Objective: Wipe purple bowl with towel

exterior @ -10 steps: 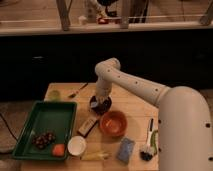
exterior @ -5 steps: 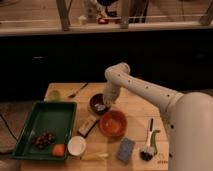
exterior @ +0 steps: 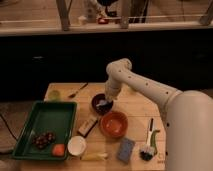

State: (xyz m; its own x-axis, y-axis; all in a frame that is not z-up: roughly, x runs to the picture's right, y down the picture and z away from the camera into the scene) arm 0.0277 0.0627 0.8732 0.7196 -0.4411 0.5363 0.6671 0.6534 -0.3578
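Note:
The purple bowl (exterior: 100, 104), small, dark and glossy, sits on the wooden table (exterior: 135, 107) just behind the larger orange bowl (exterior: 114, 124). A pale whitish scrap, the towel (exterior: 103, 104), lies inside the purple bowl. My gripper (exterior: 106, 101) reaches down from the white arm (exterior: 135, 82) into the bowl, right at the towel. The arm's wrist hides the fingertips.
A green tray (exterior: 47, 122) with dark fruit stands at the left. In front are a small white bowl (exterior: 76, 145), an orange fruit (exterior: 59, 149), a light-blue block (exterior: 125, 149), a dish brush (exterior: 148, 145), a snack bar (exterior: 88, 126) and a banana (exterior: 94, 156). A fork (exterior: 77, 90) lies behind.
The arm has swung right and lifted its elbow, while the gripper end stays at the purple bowl, shifting slightly toward its right side.

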